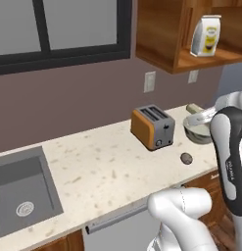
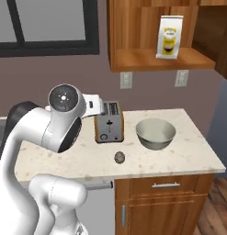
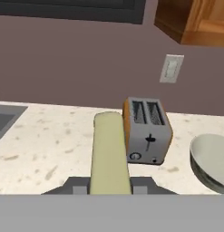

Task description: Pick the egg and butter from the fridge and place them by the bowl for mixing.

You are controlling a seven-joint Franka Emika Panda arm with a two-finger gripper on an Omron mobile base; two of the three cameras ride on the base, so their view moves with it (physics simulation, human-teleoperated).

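Note:
My gripper (image 3: pixel 109 188) is shut on the butter (image 3: pixel 109 149), an olive-yellow stick that points ahead toward the counter. In the left base view the gripper (image 1: pixel 198 116) hangs in front of the bowl (image 1: pixel 198 136), with the butter's tip (image 1: pixel 193 108) showing. The egg (image 2: pixel 119 157), a small mottled ball, lies on the counter in front of the toaster and left of the pale bowl (image 2: pixel 154 143). From the left it is the egg (image 1: pixel 186 158) near the counter's front edge. The bowl (image 3: pixel 208 158) sits at the right of the hand view. The fridge is out of view.
An orange toaster (image 2: pixel 108 122) stands left of the bowl, seen too as the toaster (image 3: pixel 147 131). A sink (image 1: pixel 19 191) is set in the counter's left end. A yellow-and-white bag (image 2: pixel 169 36) stands on the wooden shelf above. The counter ends right of the bowl.

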